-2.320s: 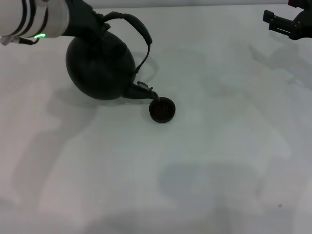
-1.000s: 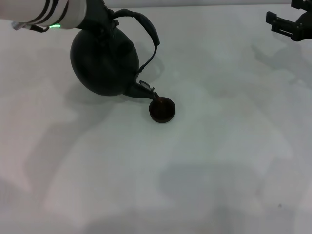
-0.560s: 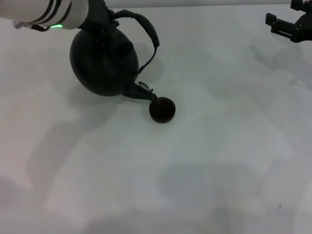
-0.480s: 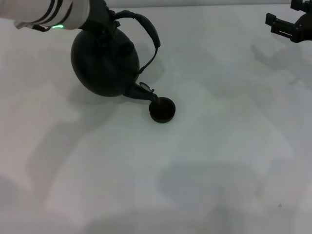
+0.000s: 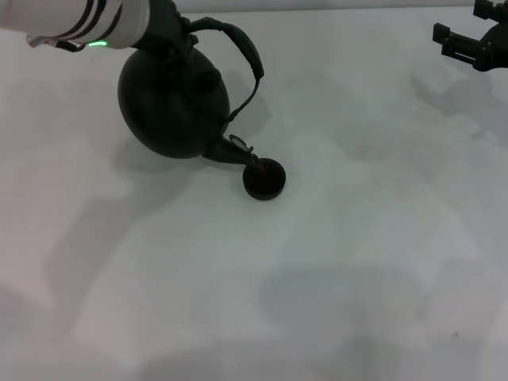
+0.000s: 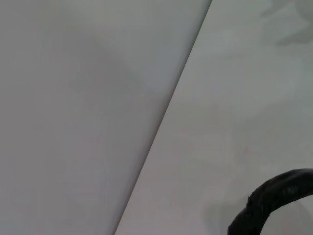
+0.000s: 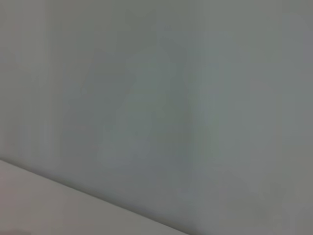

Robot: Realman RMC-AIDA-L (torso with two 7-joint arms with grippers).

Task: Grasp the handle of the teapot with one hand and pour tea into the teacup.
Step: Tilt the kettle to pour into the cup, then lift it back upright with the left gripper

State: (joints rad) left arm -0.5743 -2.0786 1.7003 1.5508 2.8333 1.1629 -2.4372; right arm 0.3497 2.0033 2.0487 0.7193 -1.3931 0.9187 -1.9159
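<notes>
White table (image 5: 341, 262): black teapot (image 5: 175, 99) tilted, spout over teacup (image 5: 263, 179); fingers' state unclear.

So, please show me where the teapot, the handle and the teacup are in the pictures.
teapot (image 5: 173, 103), head view, on its round belly.
handle (image 5: 238, 41), head view, on the arch's wrapped top.
teacup (image 5: 264, 180), head view, on its inside.

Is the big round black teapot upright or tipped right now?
Tipped. In the head view the big round black teapot leans spout-down, its spout tip over the small black teacup and its arched handle slanted sideways.
</notes>
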